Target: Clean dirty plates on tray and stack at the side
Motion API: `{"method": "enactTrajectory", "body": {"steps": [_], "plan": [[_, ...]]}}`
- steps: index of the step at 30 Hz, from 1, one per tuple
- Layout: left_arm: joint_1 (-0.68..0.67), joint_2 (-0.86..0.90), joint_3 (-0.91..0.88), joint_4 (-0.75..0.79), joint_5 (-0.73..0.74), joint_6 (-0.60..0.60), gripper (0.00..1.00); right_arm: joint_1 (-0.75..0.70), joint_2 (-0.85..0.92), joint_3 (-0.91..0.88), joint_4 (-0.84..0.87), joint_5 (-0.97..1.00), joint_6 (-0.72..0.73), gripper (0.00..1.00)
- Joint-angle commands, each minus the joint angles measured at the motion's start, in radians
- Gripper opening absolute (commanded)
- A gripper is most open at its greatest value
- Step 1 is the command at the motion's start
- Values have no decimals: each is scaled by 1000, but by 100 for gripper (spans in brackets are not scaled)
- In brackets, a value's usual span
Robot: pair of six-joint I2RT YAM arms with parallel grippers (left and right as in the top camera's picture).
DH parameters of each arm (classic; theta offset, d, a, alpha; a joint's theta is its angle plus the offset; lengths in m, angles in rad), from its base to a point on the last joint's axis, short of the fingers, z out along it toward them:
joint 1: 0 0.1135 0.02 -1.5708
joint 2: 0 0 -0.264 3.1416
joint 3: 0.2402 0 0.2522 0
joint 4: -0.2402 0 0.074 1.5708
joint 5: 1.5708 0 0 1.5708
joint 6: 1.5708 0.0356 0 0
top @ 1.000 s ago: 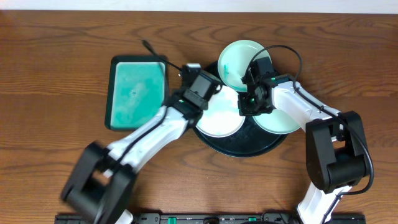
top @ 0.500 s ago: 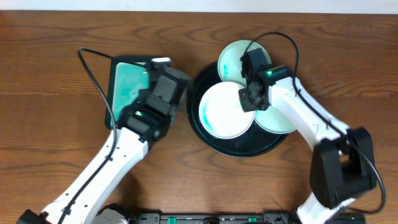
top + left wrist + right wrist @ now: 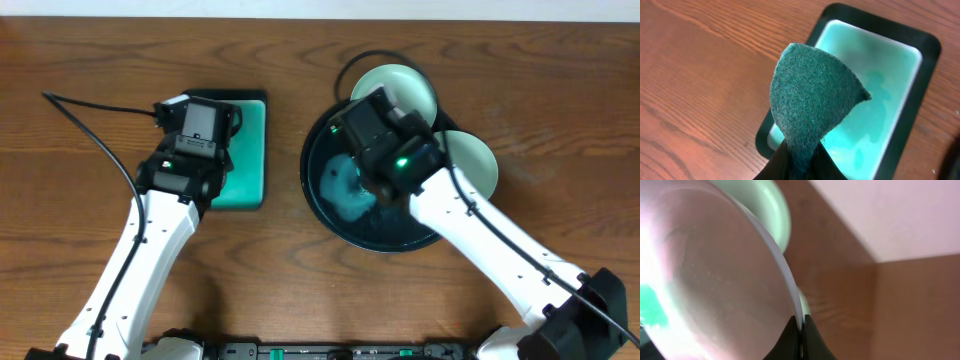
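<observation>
While my right gripper point(image 3: 801, 330) clamped the rim of a tilted round white plate point(image 3: 715, 280) above the round black tray point(image 3: 318, 192), my left gripper point(image 3: 797, 162), pinching a green scouring pad point(image 3: 812, 95), hung well to that plate's left.

Coarse fibrous sponge point(image 3: 812, 95); glossy plate point(image 3: 715, 280).

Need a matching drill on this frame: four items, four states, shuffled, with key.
1 scouring pad
2 white plate
3 black tray
4 teal dish

A wet with teal liquid
B rim clamped in right end effector
C on the table, left of the tray
D pinched by left end effector

Pairs: 1-D, 2-B, 3-A, 4-C
</observation>
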Motion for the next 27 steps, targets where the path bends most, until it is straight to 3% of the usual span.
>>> {"method": "enactTrajectory", "body": {"steps": [1, 11, 27], "plan": [[27, -6, 0, -1, -9, -29, 7, 60, -14, 18, 44, 235, -211, 1], [37, -6, 0, -8, -9, -29, 7, 153, -14, 18, 196, 425, -468, 1], [36, -6, 0, -8, -9, -29, 7, 154, -14, 18, 217, 426, -496, 1]]}}
